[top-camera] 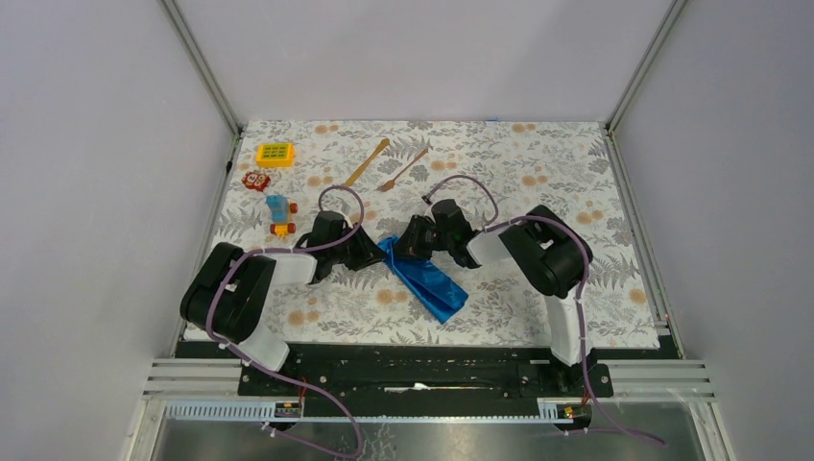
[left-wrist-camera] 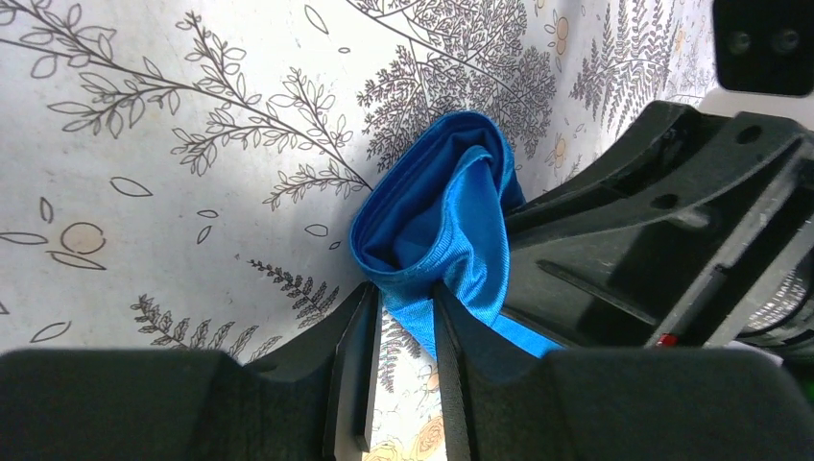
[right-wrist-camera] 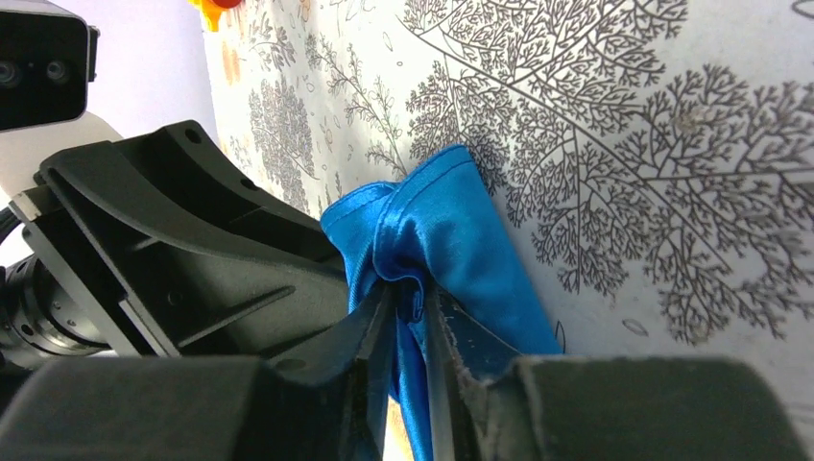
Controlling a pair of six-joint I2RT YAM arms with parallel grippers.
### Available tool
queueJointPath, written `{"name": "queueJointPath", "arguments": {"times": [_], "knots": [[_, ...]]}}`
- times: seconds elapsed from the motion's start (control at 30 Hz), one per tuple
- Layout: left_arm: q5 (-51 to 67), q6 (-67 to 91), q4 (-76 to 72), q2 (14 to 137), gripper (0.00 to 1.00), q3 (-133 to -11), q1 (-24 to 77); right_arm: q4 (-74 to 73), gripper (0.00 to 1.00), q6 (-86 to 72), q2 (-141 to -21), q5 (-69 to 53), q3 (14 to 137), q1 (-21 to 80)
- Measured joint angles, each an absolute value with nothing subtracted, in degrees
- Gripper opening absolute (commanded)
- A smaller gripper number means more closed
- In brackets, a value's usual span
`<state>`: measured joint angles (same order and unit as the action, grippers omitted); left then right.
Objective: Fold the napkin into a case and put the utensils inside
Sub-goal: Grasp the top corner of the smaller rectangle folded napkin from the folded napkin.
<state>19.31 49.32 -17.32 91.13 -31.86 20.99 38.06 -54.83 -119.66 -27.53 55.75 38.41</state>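
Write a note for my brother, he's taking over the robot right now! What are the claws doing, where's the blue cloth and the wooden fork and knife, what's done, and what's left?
Left gripper: jaws around the bunched far end of the napkin; a firm pinch is unclear.
Right gripper: shut on that same end.
Napkin: a rumpled strip mid-table, not folded flat yet.
Fork and knife: lying beyond the grippers, apart from the napkin.
Done: cloth roughly gathered.
Left: fold it neatly, then slip both inside.
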Motion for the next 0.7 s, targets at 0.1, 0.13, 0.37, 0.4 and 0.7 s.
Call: {"name": "queueJointPath", "arguments": {"times": [0.1, 0.13, 0.37, 0.4, 0.7], "knots": [[19.09, 49.12, -17.06, 90.87, 0.31, -31.75, 20.95, 35.2, 0.38, -53.12, -117.34, -27.38, 55.29, 38.15], [19.07, 49.08, -17.04, 90.85, 0.31, -31.75, 20.95, 34.5, 0.41, -52.58, -116.44, -27.62, 54.83, 38.0], [19.07, 49.04, -17.47, 90.78, 0.31, -31.35, 20.88, 29.36, 0.43, -49.32, -110.91, -28.73, 53.15, 36.23], [19.07, 49.04, -17.47, 90.78, 0.31, -31.35, 20.86, 29.04, 0.41, -49.08, -110.59, -28.8, 53.15, 35.9], [19.05, 48.9, -17.26, 90.65, 0.31, -31.35, 20.82, 27.62, 0.17, -47.57, -111.61, -29.74, 54.7, 34.72]]}}
